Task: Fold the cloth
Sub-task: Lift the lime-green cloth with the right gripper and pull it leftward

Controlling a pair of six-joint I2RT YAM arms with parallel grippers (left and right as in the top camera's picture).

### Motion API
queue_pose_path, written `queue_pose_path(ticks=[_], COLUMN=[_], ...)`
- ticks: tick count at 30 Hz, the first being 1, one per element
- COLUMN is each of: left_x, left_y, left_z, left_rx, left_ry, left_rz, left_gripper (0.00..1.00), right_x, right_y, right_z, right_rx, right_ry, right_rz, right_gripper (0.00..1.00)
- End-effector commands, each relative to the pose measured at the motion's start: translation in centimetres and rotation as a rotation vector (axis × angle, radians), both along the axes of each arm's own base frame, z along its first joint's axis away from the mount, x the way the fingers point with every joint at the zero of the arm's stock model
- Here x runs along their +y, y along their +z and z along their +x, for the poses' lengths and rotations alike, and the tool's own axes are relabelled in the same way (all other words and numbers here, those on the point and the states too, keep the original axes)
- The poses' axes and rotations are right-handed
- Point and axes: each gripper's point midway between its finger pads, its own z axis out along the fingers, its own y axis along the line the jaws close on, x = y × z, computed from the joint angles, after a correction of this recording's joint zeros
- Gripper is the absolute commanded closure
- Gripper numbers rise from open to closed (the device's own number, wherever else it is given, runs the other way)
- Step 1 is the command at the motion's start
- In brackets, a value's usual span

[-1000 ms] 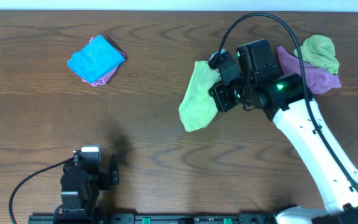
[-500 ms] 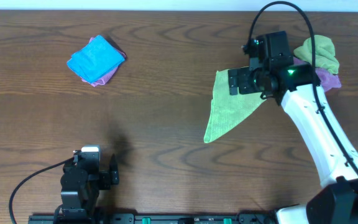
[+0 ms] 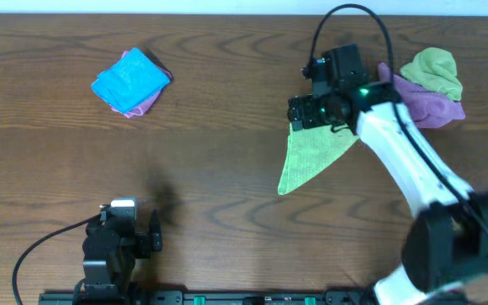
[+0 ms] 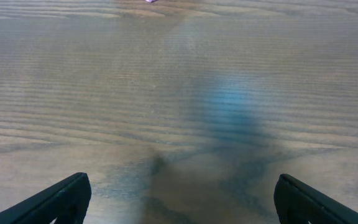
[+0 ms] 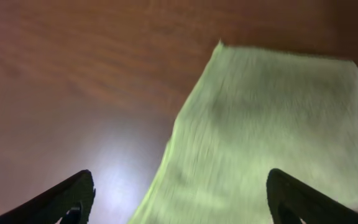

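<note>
A light green cloth lies spread on the wooden table as a long triangle, its tip towards the front. In the right wrist view the green cloth lies flat under the camera. My right gripper hovers over the cloth's upper left corner. Seen from the wrist, the right gripper stands open with nothing between its fingers. My left gripper rests at the front left, far from the cloth. Its own camera shows the left gripper open over bare wood.
A folded blue cloth lies on a pink one at the back left. A crumpled green cloth and a purple cloth are piled at the back right, just behind the right arm.
The right gripper opened and let go of the green cloth, which now lies spread on the table. The gripper has since shifted left over the cloth's corner. The left arm has not moved.
</note>
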Motion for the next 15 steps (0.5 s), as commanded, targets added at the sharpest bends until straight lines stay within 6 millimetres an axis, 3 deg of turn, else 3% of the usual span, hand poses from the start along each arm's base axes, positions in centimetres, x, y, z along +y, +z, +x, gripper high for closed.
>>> queue_pose_path(ticks=[1,6,15], left_x=[0.1,0.1,0.1], left_y=[-0.5,-0.5,-0.5], left_z=[-0.1,-0.1,-0.1], left_rx=[0.011,0.011,0.011], left_ry=[-0.001,-0.001,-0.001], left_rz=[0.009,0.009,0.009], left_gripper=[0.05,0.05,0.05], right_x=[-0.1,-0.2,-0.3], right_y=[-1.9,-4.6,-7.8], right_z=[1.8,3.4,3.6], right_rx=[-0.02,-0.029,0.016], right_ry=[0.001,-0.012,-0.016], right_rz=[-0.046,-0.07,-0.097], right_gripper=[0.14,0.21,0.29])
